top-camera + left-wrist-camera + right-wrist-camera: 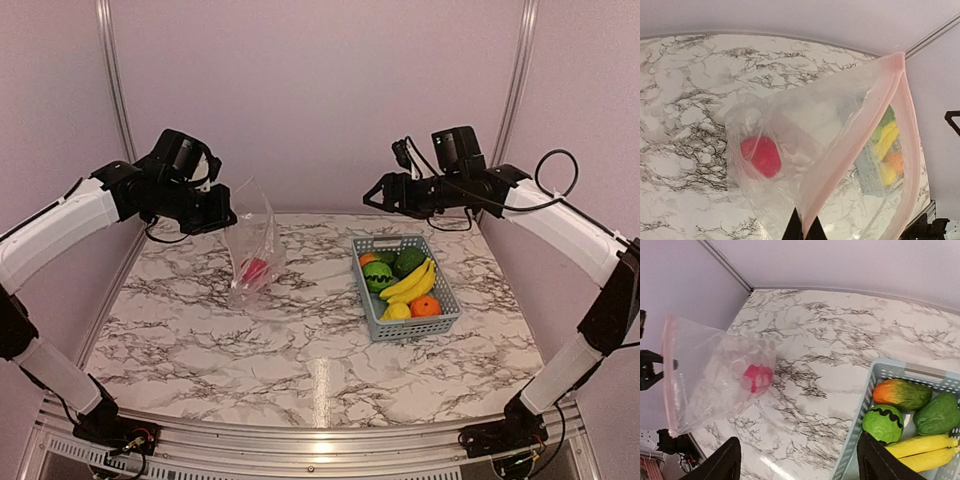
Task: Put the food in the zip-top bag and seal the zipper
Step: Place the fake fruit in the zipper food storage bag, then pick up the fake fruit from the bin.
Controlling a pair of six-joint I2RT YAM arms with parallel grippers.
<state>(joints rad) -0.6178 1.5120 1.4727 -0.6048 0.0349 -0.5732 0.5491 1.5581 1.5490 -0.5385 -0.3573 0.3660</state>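
Note:
The clear zip-top bag (pixel 252 245) hangs from my left gripper (pixel 225 215), its bottom resting on the table. A red toy fruit (pixel 254 268) lies inside it. In the left wrist view my left gripper (pixel 804 232) is shut on the pinkish zipper (pixel 860 130) strip; the two mouth edges stand apart. The red fruit (pixel 761 156) shows through the plastic. My right gripper (pixel 375 195) is open and empty, above the table between bag and basket. In the right wrist view it (pixel 800 465) looks down on the bag (pixel 715 375) and the food.
A grey-blue slotted basket (pixel 415 328) at the right holds bananas (pixel 410 283), an orange (pixel 426 306), a lemon (pixel 397 312), a striped green melon (pixel 378 275) and a dark green fruit (pixel 408 260). The basket rim (pixel 900 371) lies lower than my right gripper.

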